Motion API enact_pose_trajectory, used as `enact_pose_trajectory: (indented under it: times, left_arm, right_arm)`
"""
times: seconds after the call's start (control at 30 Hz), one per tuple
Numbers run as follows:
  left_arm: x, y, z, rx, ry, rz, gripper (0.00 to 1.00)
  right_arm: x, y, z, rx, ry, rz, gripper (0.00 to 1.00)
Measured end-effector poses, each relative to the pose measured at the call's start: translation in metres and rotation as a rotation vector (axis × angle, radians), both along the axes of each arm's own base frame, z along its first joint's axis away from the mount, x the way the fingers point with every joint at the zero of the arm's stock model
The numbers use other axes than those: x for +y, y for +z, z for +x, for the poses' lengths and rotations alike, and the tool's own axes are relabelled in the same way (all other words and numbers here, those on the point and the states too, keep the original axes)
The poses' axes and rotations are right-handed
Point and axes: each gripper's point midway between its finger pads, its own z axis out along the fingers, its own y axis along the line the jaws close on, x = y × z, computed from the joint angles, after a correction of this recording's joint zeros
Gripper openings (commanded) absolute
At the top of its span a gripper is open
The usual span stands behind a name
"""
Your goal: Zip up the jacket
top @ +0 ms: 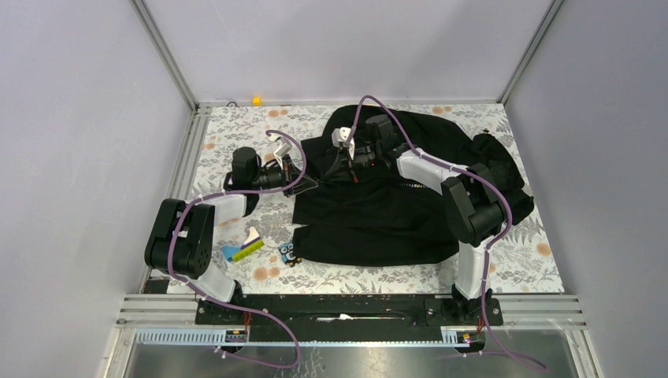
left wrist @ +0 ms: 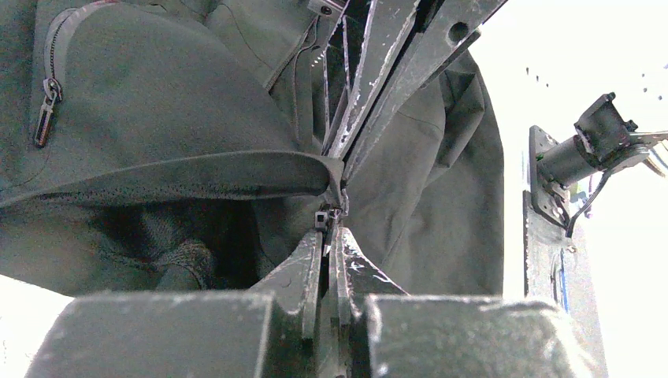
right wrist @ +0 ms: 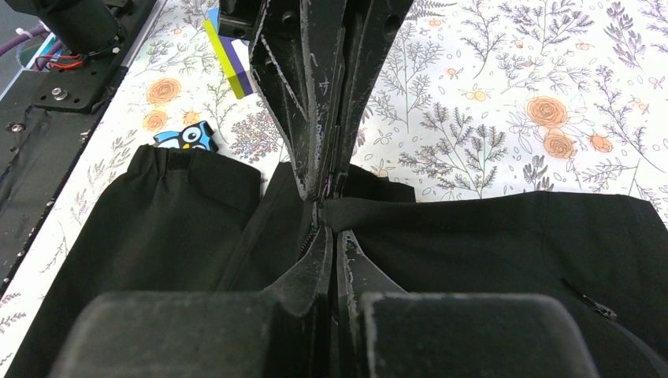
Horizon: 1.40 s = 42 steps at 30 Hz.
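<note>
The jacket [top: 378, 213] is found spread on the floral table [top: 520, 260], with its front edge gathered between the two pincers. The left pincer [left wrist: 332, 227] is closed tight on the fabric, and a small metal zipper part [left wrist: 321, 218] is seen right at its tips. The right pincer [right wrist: 329, 214] is likewise clamped on the jacket and is set tip to tip against the left one. A pocket zipper pull [left wrist: 45, 118] is noted well left of the left pincer. An owl figure [right wrist: 185, 135] and a yellow-blue card [top: 243, 250] are recorded on the table, beyond the right pincer's tips and to their left, just past an elastic cuff [right wrist: 193, 161].
</note>
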Motion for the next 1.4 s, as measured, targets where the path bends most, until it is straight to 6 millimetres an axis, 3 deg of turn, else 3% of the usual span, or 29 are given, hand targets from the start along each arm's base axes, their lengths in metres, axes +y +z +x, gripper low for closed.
enact_pose_trajectory:
  times: [1.4]
  left_arm:
    - [0.001, -0.004, 0.000, 0.019, -0.004, 0.015, 0.00]
  right_arm:
    - [-0.004, -0.014, 0.007, -0.020, -0.079, 0.014, 0.00]
